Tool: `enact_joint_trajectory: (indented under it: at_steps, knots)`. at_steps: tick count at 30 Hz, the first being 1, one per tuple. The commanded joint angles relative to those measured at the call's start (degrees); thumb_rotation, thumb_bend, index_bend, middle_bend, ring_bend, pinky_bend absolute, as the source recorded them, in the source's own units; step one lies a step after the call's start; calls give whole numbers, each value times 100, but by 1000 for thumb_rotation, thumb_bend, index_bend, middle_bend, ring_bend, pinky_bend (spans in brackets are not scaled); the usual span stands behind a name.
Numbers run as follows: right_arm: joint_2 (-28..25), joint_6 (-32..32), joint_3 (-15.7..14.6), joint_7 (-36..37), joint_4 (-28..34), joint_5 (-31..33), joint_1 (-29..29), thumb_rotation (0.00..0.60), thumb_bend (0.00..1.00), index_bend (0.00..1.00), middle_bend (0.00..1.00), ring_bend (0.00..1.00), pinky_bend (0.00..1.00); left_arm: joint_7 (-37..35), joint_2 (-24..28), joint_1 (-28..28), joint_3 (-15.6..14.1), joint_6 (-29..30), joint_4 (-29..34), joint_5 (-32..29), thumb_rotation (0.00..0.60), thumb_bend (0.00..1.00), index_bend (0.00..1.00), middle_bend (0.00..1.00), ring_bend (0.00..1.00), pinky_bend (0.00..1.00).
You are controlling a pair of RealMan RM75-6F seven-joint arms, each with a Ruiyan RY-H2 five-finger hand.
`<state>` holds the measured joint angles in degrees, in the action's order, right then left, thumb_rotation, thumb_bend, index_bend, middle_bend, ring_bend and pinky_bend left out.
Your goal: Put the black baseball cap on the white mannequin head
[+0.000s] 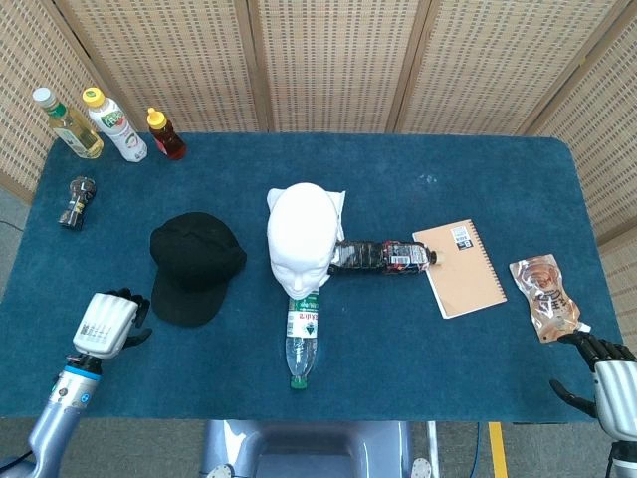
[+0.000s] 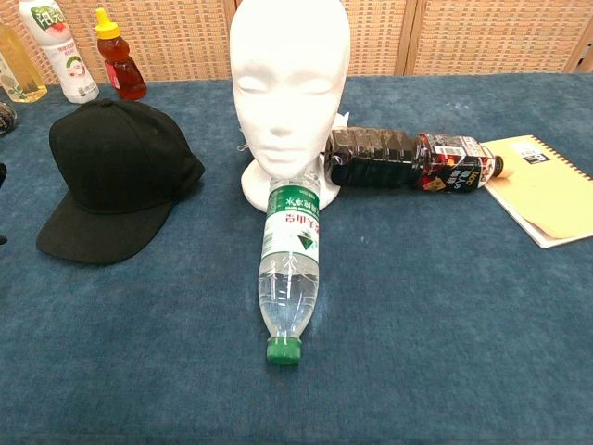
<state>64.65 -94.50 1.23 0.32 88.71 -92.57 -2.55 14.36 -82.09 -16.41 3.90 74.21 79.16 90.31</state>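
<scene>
The black baseball cap [image 1: 194, 267] [image 2: 116, 176] lies flat on the blue table, brim toward the front edge. Just right of it the white mannequin head [image 1: 302, 238] [image 2: 289, 79] stands upright and bare. My left hand [image 1: 107, 324] hovers over the table a little left of the cap's brim, holding nothing, its dark fingers loosely curled; only a dark sliver of it shows at the chest view's left edge. My right hand [image 1: 604, 383] sits at the front right corner, fingers apart and empty.
A clear water bottle [image 1: 304, 339] [image 2: 290, 262] lies in front of the mannequin; a dark bottle [image 1: 382, 256] [image 2: 408, 160] lies to its right. A tan notebook [image 1: 459, 267] and a pouch [image 1: 543, 296] are further right. Three bottles [image 1: 109, 124] and a small dark object [image 1: 76, 200] occupy the back left.
</scene>
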Motion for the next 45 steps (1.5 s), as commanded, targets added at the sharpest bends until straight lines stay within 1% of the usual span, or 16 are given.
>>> enact_joint_trajectory:
  at_steps: [1,6,14,27,35,45]
  knots:
    - [0,-4,3,10,-9,10,-8,600,152,341,388,426,415,-7,-249,-132,51,-112,-243,-87,600,120,750,695,543,680]
    - [-9,-2,18,15,-14,35,-13,600,153,341,387,426,415,-84,-569,-252,8,-305,-577,-208,600,119,751,695,543,679]
    - [-23,-3,28,0,6,55,-26,600,153,341,388,426,415,-118,-774,-308,-91,-471,-869,-345,600,117,750,694,543,679]
    - [-35,-9,29,-33,22,80,-55,600,153,341,388,427,415,-183,-1190,-363,-85,-434,-1400,-490,600,116,751,695,543,679]
    - [-45,-3,33,-41,26,104,-70,600,153,340,388,427,415,-365,-1463,-412,6,-329,-1742,-560,600,117,750,694,543,679]
    - [-54,5,43,-26,7,133,-83,600,153,341,388,429,416,-506,-1723,-531,38,-300,-2030,-553,600,117,751,694,543,679]
